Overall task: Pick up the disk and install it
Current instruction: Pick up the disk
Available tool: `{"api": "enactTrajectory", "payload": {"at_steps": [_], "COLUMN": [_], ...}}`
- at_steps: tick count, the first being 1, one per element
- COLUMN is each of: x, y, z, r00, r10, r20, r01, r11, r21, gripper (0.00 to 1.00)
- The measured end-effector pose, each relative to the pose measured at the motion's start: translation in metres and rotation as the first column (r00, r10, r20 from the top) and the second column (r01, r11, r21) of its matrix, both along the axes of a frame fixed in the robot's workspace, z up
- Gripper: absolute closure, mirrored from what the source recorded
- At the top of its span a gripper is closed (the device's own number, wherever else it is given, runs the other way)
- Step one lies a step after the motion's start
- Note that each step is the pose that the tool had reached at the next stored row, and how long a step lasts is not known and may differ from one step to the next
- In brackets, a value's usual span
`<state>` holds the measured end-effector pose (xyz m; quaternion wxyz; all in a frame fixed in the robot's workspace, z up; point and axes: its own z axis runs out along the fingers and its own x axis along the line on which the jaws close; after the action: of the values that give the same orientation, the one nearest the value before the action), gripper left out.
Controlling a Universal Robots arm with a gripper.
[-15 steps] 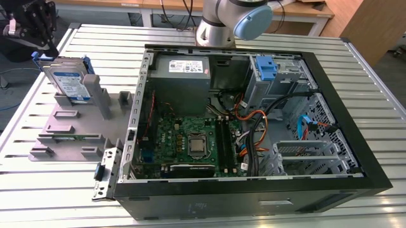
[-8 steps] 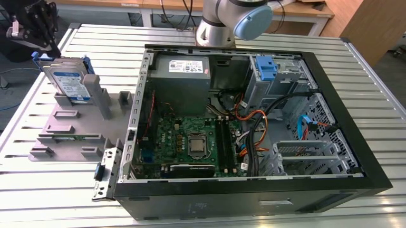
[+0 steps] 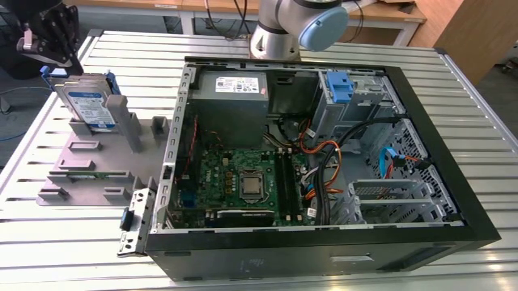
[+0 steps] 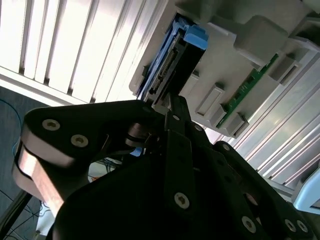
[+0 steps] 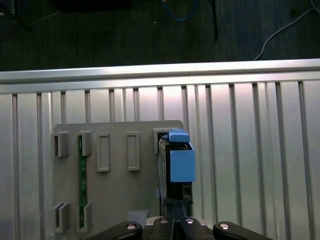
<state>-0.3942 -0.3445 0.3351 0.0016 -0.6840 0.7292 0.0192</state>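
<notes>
While upright in grey slotted holder (image 3: 93, 173), flat disk (image 3: 87, 104) near end effector (image 5: 173, 212), grip unclear.

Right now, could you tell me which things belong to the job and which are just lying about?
Job: silver-grey hard disk with blue frame; black gripper; open black computer case.
Lying about: green circuit strip; grey metal power-supply box.

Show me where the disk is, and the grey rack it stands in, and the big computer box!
disk (image 3: 89, 106), exterior view, on its white and blue label.
grey rack (image 3: 113, 159), exterior view, on its bare flat base.
computer box (image 3: 283, 254), exterior view, on its black outer wall.
</notes>
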Motion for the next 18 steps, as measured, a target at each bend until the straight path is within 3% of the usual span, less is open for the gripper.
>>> {"api": "enactTrajectory", "payload": {"at_steps": [9,18], "x": [0.0020,-0.0015], "y": [0.0049,0.0051], "z": [-0.0027,-0.0033], "r00": [1.0000,1.0000], "r10": [0.000,0.000], "r20": [0.0001,0.0001], "r01": [0.000,0.000], "r11": [1.0000,1.0000], "r21": [0.0001,0.0000], "gripper": [0.89,0.89]}}
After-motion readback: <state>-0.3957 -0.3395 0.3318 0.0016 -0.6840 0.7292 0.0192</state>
